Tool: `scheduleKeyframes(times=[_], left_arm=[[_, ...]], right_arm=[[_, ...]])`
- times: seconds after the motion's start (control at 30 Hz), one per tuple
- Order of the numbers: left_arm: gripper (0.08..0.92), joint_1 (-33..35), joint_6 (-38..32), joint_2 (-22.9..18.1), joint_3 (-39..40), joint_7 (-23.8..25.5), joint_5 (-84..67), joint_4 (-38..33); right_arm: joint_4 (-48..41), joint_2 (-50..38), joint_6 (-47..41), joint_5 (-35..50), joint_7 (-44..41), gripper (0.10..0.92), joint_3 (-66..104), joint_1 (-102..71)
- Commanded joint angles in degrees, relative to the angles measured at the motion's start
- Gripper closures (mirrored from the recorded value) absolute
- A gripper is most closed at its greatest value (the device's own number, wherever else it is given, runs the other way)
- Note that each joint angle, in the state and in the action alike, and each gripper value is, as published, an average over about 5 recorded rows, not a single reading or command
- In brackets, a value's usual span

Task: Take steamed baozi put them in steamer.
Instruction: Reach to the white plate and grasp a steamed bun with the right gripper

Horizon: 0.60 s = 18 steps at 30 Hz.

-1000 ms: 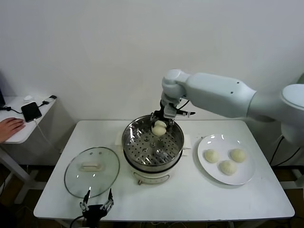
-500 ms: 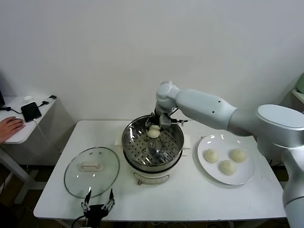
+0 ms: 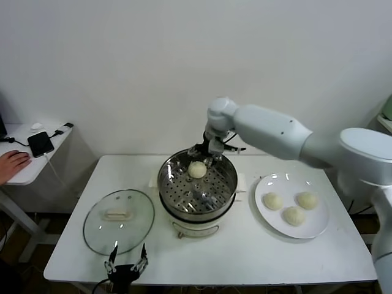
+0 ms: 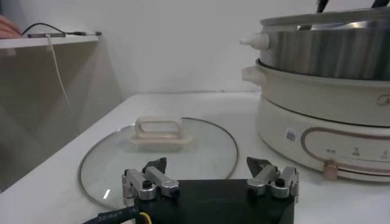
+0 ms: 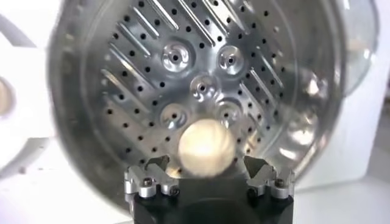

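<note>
The steamer, a shiny steel pot on a white base, stands mid-table. One pale baozi rests on its perforated tray, toward the far side. My right gripper hovers open just above the far rim, and the freed baozi lies below, between its spread fingers without touching them. Three more baozi sit on the white plate to the right. My left gripper is parked open at the table's front edge, near the glass lid.
In the left wrist view, the open left gripper faces the glass lid, with the steamer beside it. A side table at far left holds a phone and a person's hand.
The right gripper opened and let the baozi go onto the steamer tray, then lifted slightly toward the far rim. The left arm has not moved.
</note>
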Motion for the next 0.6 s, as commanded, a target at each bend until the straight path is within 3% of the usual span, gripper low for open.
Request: scheduleKeyframes(times=[0.03, 0.33, 0.6], left_arm=[[0.177, 0.0, -0.1, 0.1, 0.0, 0.0, 0.2, -0.1], [0.177, -0.4, -0.2, 0.5, -0.5, 0.0, -0.2, 0.2], [0.177, -0.3, -0.2, 0.3, -1.0, 0.0, -0.3, 0.3]], right_arm=[[3.8, -15.5, -21.0, 38.0, -6.9, 0.203, -17.6, 17.9], [9.9, -30.9, -40.1, 35.3, -1.7, 0.203, -30.1, 14.8], [11.6, -34.1, -48.9, 33.1, 3.7, 0.203, -18.7, -2.6]])
